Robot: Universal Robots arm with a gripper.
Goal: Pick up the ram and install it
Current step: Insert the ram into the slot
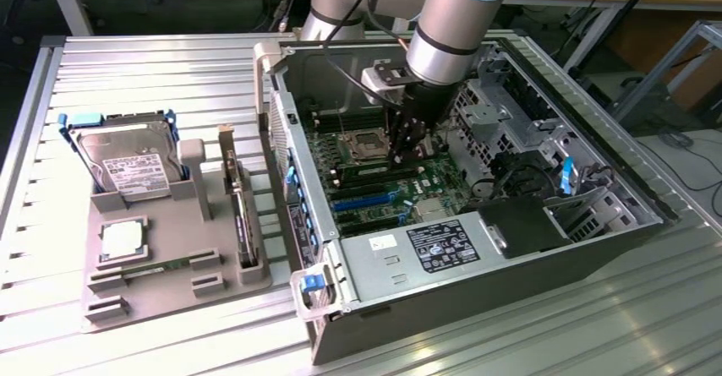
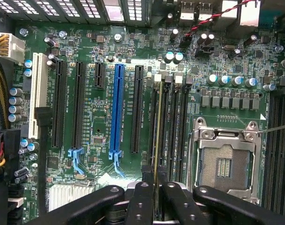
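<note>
The arm [image 1: 451, 29] is seen reaching down from the far edge of the bench [image 1: 135, 63]. Its silver link is sloped steeply, and its wrist [image 1: 390, 79] is bent so that the tool [image 1: 404, 152] is pointed straight down. The tool's two dark fingers [image 2: 141, 201] are set parallel and drawn close together, and the thin edge of the ram [image 2: 157, 140] is clamped between them. Two outer linkage bars [image 2: 86, 206] are spread to either side of the fingers.

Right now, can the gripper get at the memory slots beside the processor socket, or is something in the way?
Probably yes. The gripper is inside the open case, shut on the ram, which stands edge-on right along the memory slots. No cable or card crosses them there.
</note>
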